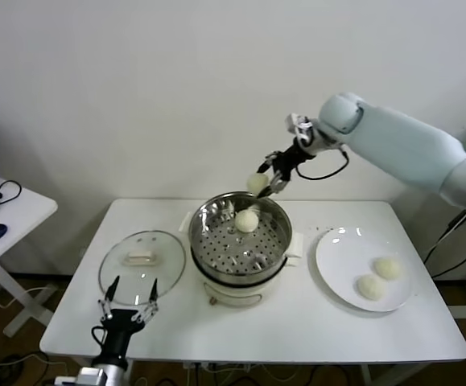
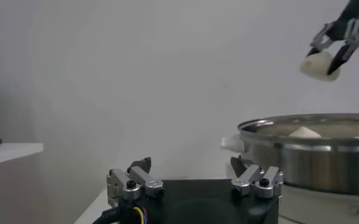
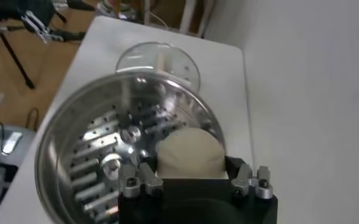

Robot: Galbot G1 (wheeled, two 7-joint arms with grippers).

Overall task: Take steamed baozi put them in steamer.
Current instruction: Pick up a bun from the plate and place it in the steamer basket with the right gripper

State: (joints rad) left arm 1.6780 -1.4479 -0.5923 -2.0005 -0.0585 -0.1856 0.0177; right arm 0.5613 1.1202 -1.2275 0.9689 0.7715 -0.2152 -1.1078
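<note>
At eight o'clock, the left gripper (image 1: 128, 293) is idling with fingers apart. Beyond it, the steamer (image 1: 216, 211) is already holding one baozi (image 1: 247, 220). Directly above its twelve o'clock rim, the right gripper (image 1: 274, 175) is clamping a second bun (image 1: 257, 183); two others (image 1: 379, 277) are waiting on the plate (image 1: 337, 251) at three o'clock.

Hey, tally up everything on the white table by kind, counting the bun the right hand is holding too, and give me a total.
Baozi: 4 (one held by the right hand at, one in the steamer, two on the plate)
Steamer: 1
Glass lid: 1
White plate: 1
Total: 7
</note>
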